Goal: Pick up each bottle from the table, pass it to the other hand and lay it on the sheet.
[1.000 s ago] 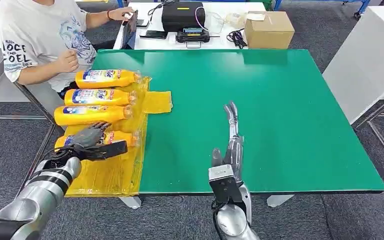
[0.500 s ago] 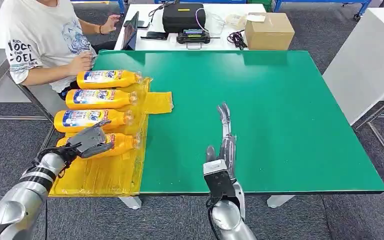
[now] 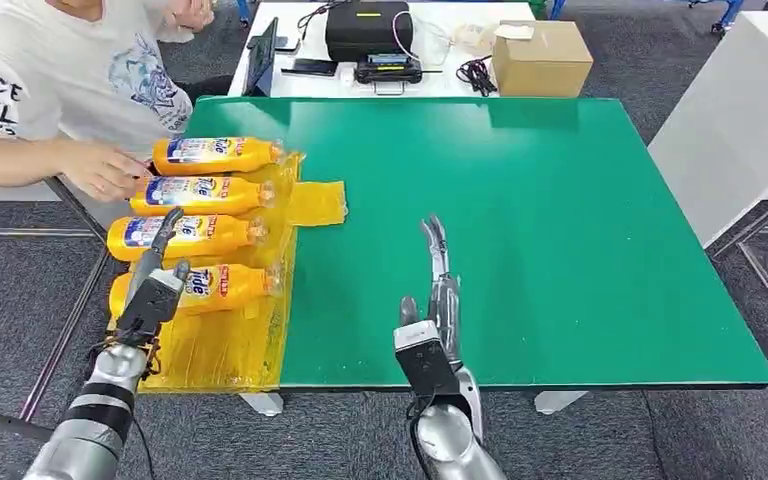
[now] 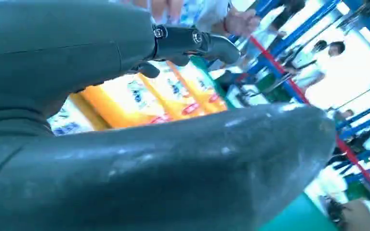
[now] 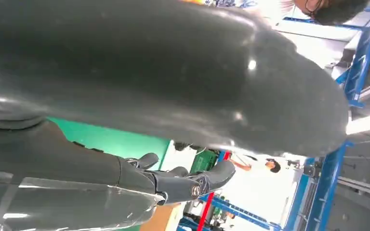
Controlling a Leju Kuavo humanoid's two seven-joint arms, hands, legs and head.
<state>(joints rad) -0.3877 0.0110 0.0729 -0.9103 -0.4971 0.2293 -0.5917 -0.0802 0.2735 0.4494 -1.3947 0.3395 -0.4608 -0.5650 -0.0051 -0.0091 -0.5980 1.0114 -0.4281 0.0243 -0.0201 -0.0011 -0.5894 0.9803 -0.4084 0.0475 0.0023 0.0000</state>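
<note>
Green tabletop (image 3: 520, 230) fills your head view, with a yellow sheet (image 3: 222, 345) along its left edge. Four orange Tide bottles (image 3: 205, 156) lie on it in a row. Your left hand (image 3: 157, 280) hovers over the nearest bottle (image 3: 228, 285), fingers extended, empty. Your right hand (image 3: 438, 285) is outstretched over the table, holding nothing.

"Tide" is printed on the labels of the orange bottles (image 3: 210, 190), and "OCE" over "OEL" can be made out on a person's white T-shirt (image 3: 55, 60).
</note>
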